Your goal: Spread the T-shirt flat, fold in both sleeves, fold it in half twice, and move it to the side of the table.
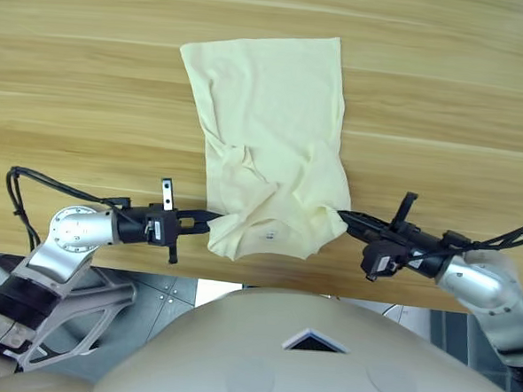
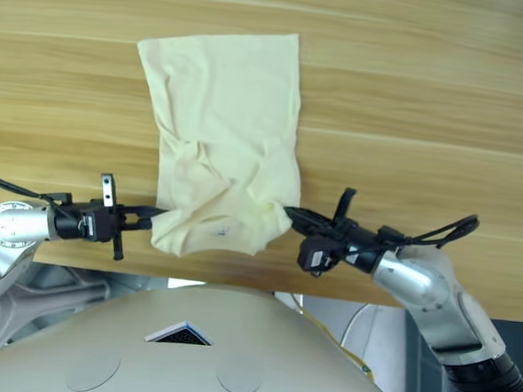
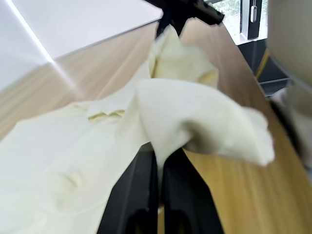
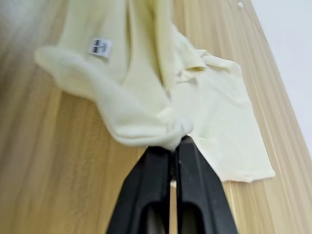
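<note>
A pale yellow T-shirt point(image 1: 271, 117) lies on the wooden table point(image 1: 91, 79), its hem flat at the far end and its collar end bunched near the front edge. My left gripper point(image 1: 214, 217) is shut on the T-shirt's near left corner point(image 3: 161, 146). My right gripper point(image 1: 342, 214) is shut on the near right corner point(image 4: 173, 131). A small white label point(image 4: 99, 47) shows inside the collar between the two grippers. The sleeves are crumpled under the folds and hard to make out.
The table's front edge point(image 1: 133, 264) runs just below both grippers. Bare wood stretches to the left point(image 1: 70, 131) and right point(image 1: 452, 128) of the T-shirt. Black cables point(image 1: 31, 182) trail from both wrists.
</note>
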You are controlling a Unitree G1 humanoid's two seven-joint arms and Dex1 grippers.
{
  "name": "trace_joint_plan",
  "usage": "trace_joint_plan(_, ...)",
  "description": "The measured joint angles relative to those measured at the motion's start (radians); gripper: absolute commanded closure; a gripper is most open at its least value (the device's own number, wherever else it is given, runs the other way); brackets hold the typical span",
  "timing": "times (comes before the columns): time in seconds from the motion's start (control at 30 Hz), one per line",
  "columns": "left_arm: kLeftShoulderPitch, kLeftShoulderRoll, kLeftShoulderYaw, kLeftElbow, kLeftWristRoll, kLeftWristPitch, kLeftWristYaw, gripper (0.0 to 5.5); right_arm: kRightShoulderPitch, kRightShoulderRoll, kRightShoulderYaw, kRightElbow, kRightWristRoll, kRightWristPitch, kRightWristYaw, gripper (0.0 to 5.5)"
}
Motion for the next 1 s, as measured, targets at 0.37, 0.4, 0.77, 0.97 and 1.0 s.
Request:
trace_joint_plan(0.37,0.229,0.021,0.132,-0.137,-0.03,0.034,-0.059,5.49,0.103,-0.027,-0.212,-0.17,0.225,0.065,0.149,5.5)
trace_joint_plan(0.4,0.233,0.02,0.133,-0.148,-0.039,0.034,-0.07,5.49,0.097,-0.027,-0.212,-0.173,0.229,0.069,0.16,5.5)
trace_joint_plan(0.77,-0.139,-0.356,0.142,0.024,-0.218,0.561,0.118,5.49,-0.468,0.275,0.034,0.121,0.205,0.347,0.047,5.5)
trace_joint_plan(0.97,-0.288,-0.515,0.258,0.123,-0.33,0.8,0.221,5.49,-0.612,0.397,0.075,0.33,0.158,0.364,-0.022,5.5)
trace_joint_plan(1.0,-0.317,-0.535,0.279,0.149,-0.333,0.831,0.237,5.49,-0.635,0.415,0.077,0.354,0.149,0.363,-0.032,5.5)
